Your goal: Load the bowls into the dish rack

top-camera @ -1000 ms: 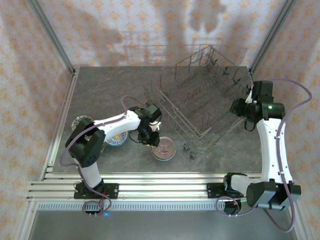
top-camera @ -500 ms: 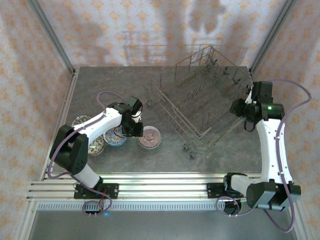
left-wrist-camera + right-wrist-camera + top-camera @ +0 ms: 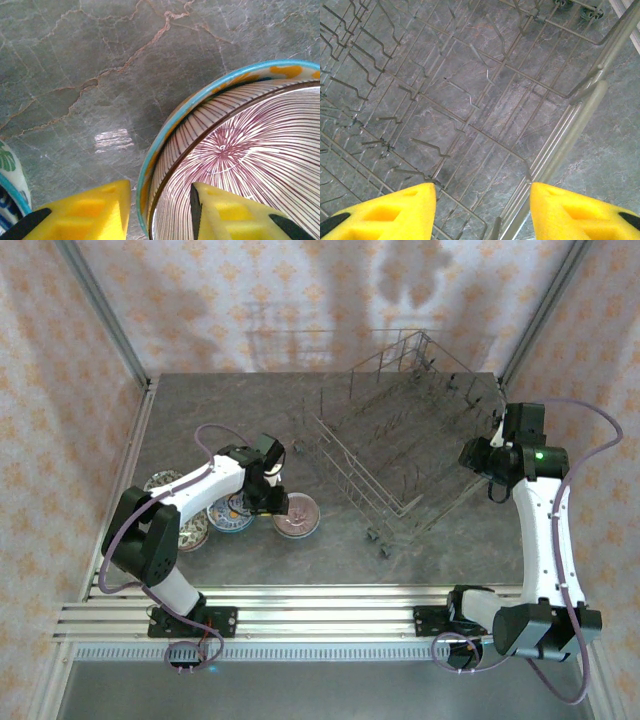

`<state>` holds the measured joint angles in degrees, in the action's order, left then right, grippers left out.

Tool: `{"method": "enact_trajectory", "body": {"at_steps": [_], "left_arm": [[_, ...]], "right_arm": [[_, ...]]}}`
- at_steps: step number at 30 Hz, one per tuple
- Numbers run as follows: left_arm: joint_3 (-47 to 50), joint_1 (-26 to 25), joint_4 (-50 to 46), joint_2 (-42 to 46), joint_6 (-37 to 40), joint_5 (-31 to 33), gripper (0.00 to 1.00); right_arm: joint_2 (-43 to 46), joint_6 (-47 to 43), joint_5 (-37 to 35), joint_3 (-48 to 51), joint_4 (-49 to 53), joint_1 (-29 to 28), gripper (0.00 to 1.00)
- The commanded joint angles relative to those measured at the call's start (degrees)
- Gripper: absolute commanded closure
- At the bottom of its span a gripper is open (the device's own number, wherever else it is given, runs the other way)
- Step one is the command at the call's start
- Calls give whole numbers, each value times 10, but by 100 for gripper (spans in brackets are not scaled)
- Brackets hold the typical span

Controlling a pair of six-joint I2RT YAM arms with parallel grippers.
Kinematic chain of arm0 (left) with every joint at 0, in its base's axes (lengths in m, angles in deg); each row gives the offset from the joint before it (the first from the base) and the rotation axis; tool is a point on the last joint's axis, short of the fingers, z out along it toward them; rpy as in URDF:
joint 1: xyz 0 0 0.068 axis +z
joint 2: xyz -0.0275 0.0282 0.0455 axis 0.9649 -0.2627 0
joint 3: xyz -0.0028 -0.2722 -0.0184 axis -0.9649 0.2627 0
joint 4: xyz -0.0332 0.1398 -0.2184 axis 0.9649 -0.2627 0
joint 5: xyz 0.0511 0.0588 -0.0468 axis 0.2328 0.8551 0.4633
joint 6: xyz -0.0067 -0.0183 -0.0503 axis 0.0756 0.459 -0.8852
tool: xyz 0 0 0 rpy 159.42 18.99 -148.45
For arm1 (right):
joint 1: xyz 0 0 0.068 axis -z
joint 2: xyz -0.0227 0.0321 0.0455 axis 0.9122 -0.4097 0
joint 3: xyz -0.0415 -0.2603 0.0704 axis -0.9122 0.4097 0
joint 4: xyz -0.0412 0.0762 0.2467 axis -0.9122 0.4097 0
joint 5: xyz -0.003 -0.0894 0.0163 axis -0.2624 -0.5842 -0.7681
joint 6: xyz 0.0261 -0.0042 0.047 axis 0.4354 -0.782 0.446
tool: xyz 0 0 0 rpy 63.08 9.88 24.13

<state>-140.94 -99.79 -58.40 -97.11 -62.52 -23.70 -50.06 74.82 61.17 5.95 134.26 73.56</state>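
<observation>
left end effector (image 3: 160,202), part open, straddled the rim of a pink-striped ceramic bowl (image 3: 250,150); right end effector (image 3: 482,200) gaped empty above the grey wire dish rack (image 3: 470,105).

Pale floral-patterned walls (image 3: 300,290), grey veined stone tabletop (image 3: 220,420), aluminium rails (image 3: 320,610) along its near edge.

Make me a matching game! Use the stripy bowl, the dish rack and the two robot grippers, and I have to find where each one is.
Things
1. stripy bowl
2. dish rack
3. left gripper
4. right gripper

Places
A. open, above the rack's side wire
B. straddling a bowl's rim
C. sitting inside a blue-rimmed bowl
D. on the right half of the table

Pairs: 1-C, 2-D, 3-B, 4-A
</observation>
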Motion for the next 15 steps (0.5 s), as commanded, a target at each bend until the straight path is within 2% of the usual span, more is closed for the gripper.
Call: {"method": "enact_trajectory", "body": {"at_steps": [1, 15], "left_arm": [[-5, 2, -26, 21, -11, 23, 61], [-20, -14, -36, 7, -12, 30, 68]], "right_arm": [[-4, 7, -1, -14, -2, -2, 48], [-2, 4, 2, 6, -10, -2, 48]]}}
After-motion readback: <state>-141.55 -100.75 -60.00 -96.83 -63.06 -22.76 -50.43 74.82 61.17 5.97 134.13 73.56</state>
